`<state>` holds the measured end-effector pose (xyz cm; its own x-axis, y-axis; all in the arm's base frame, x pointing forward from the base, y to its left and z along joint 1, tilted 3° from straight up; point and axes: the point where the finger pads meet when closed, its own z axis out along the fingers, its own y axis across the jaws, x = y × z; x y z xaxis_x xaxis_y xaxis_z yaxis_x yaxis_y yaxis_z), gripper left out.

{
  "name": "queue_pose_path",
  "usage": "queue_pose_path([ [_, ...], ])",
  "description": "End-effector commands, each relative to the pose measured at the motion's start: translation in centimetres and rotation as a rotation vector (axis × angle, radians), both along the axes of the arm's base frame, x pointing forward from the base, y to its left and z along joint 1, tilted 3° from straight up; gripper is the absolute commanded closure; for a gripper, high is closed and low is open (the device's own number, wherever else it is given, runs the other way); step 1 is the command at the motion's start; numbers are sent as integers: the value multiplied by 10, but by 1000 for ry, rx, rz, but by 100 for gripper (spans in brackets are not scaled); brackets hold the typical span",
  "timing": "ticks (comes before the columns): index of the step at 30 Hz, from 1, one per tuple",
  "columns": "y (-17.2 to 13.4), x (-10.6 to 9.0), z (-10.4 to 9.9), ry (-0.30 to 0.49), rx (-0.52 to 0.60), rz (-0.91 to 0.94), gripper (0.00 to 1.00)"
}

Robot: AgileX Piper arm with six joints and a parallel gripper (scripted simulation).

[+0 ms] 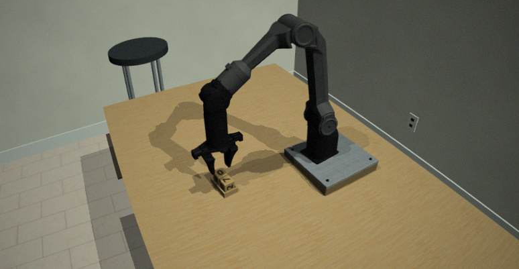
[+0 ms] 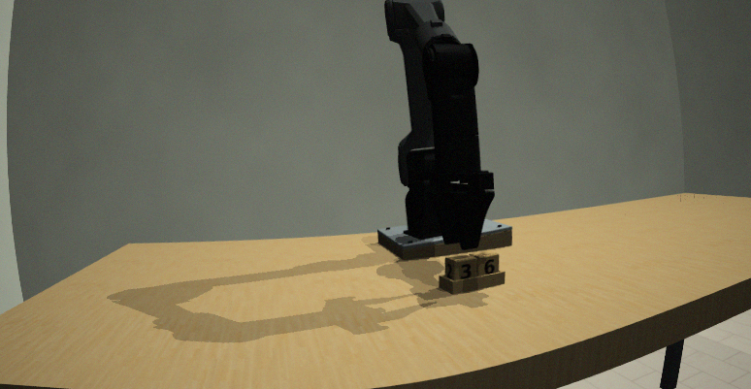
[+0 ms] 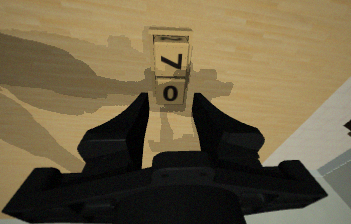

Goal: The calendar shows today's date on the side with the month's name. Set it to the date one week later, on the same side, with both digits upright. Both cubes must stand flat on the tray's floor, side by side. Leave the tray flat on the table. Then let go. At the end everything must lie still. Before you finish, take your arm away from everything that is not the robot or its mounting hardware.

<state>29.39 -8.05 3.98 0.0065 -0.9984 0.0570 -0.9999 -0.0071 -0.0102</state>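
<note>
A small wooden tray (image 1: 226, 192) lies flat on the table and holds two wooden digit cubes side by side. In the top view the far cube (image 1: 220, 176) has 0 on top and the near cube (image 1: 228, 184) has 7 on top. In the exterior view the cubes' side faces read 3 (image 2: 465, 269) and 6 (image 2: 489, 266) above the tray (image 2: 471, 282). My gripper (image 1: 220, 166) is open, points down and hangs just above the 0 cube. In the wrist view its fingertips stand either side of the 0 cube (image 3: 170, 92), with the 7 cube (image 3: 172, 56) beyond. Nothing is held.
The arm's grey base plate (image 1: 330, 163) stands on the table to the right of the tray. A black stool (image 1: 138, 51) stands beyond the table's far left corner. The table's left edge is near the tray.
</note>
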Motion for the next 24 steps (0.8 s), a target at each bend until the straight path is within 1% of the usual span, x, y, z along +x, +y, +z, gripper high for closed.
queue_pose_path([
  [1, 0, -1, -1, 2, 0, -1, 36],
  [10, -1, 0, -7, 0, -1, -1, 36],
  [24, -1, 0, -7, 0, -1, -1, 36],
])
